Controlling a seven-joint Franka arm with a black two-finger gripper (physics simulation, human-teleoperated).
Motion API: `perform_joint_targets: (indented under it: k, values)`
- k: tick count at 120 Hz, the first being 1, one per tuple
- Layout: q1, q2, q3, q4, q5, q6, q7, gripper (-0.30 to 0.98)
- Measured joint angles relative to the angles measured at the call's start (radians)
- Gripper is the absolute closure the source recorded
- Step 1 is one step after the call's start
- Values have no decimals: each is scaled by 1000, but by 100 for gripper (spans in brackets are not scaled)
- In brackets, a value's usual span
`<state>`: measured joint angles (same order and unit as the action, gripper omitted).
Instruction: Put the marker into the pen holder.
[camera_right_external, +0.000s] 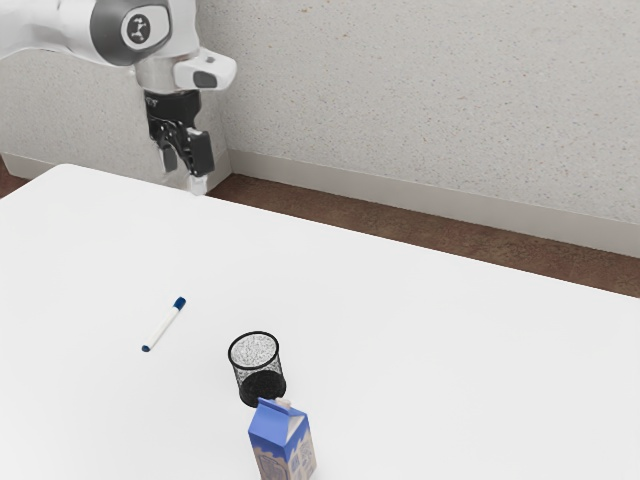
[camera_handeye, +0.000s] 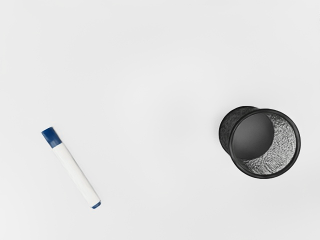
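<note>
My gripper (camera_right_external: 184, 174) hangs high over the table's far edge in the exterior view, its two fingers apart with nothing between them. The white marker (camera_right_external: 164, 325) with blue ends lies flat on the table, well below and away from the hand. A black mesh pen holder (camera_right_external: 260, 372) stands upright to the marker's right in the exterior view. From the wrist camera, the marker (camera_handeye: 76, 169) and the pen holder (camera_handeye: 265, 144) lie well apart, and the holder's open top faces up with no pen visible inside.
A blue and white milk carton (camera_right_external: 283, 442) stands close beside the pen holder, near the exterior view's lower edge. The white table (camera_right_external: 400, 340) carries these things, and a speckled wall (camera_right_external: 420, 100) rises beyond its far side.
</note>
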<state>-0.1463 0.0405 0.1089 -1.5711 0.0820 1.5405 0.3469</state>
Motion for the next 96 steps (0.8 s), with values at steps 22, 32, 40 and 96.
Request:
perform_joint_targets:
  k: [22,32,40,96]
  values:
    - [9,-3,-5,-6,1,73,64,0]
    - [21,-34,-15,-82,-1,112,84,0]
    - [29,-90,-13,-257,-9,191,79,0]
    - [240,103,34,-400,9,566,-9,20]
